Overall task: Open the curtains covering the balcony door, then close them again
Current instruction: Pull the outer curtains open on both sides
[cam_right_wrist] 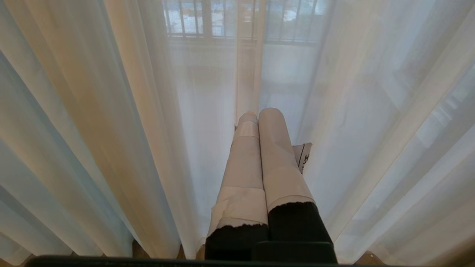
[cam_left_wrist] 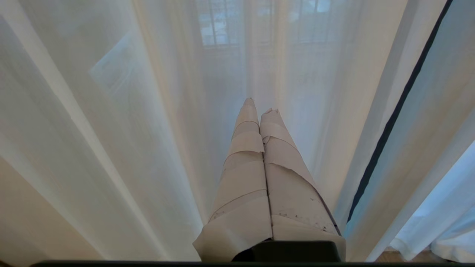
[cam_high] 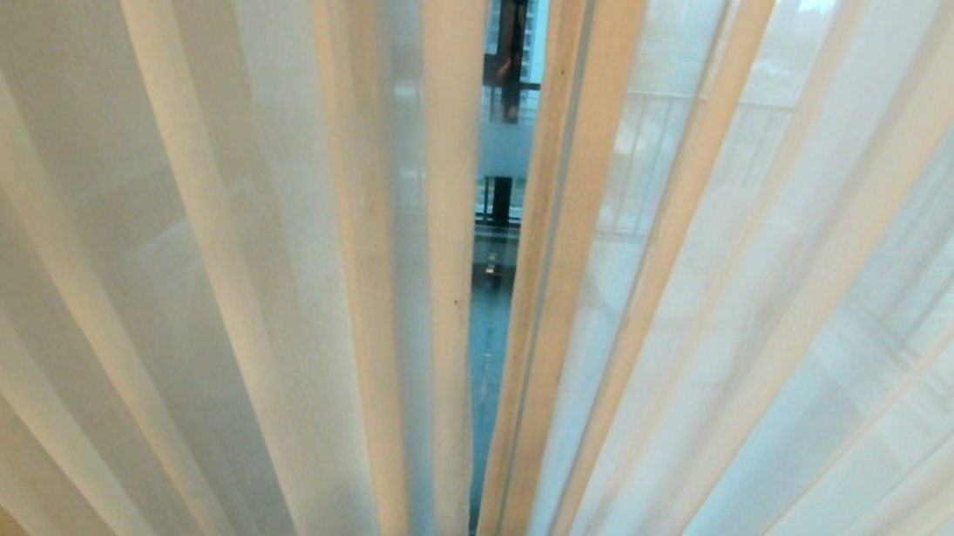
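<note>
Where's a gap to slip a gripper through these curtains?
One narrow slit between the two sheer curtains at the head view's centre, showing the balcony door. Elsewhere folds hang unbroken. Left gripper and right gripper, jaws shut, face fabric.

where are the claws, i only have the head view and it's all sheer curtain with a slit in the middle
Observer: Left claw is shut, empty, pointing at the sheer curtains.
Operator: is the slit near it
Observer: Yes, in the left wrist view a dark gap runs between the two panels just beside it.
Operator: and the right one
Observer: Right claw is also shut and holds nothing, facing the sheer fabric with the balcony railing visible through it.
</note>
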